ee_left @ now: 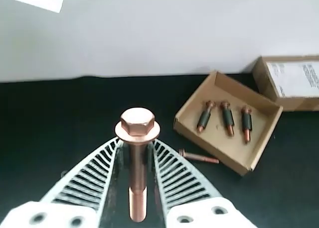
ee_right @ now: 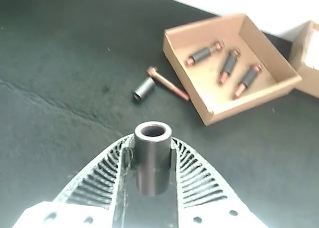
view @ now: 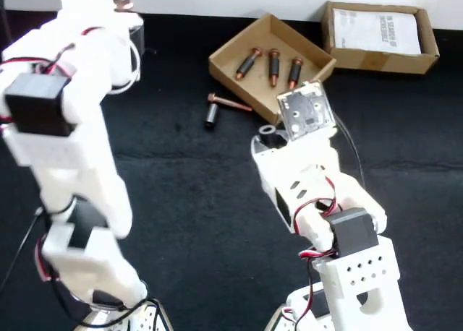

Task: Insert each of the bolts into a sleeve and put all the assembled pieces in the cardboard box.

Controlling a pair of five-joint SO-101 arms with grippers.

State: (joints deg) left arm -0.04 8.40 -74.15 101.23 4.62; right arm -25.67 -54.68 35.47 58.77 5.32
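Note:
My left gripper (ee_left: 137, 151) is shut on a copper bolt (ee_left: 137, 161), head pointing away from the wrist; the bolt head (view: 123, 0) shows at the far left of the table, raised. My right gripper (ee_right: 152, 146) is shut on a dark metal sleeve (ee_right: 152, 161), open end up, over the mat near the middle (view: 269, 131). The cardboard box (view: 230, 62) lies at the back and holds three bolts in sleeves (view: 273, 67). A loose bolt (view: 230, 102) and a loose sleeve (view: 211, 115) lie on the mat just in front of the box.
A second cardboard box (view: 427, 56) with a printed sheet stands at the back right. The black mat (view: 181, 201) is open between the arms. A white wall runs behind the table.

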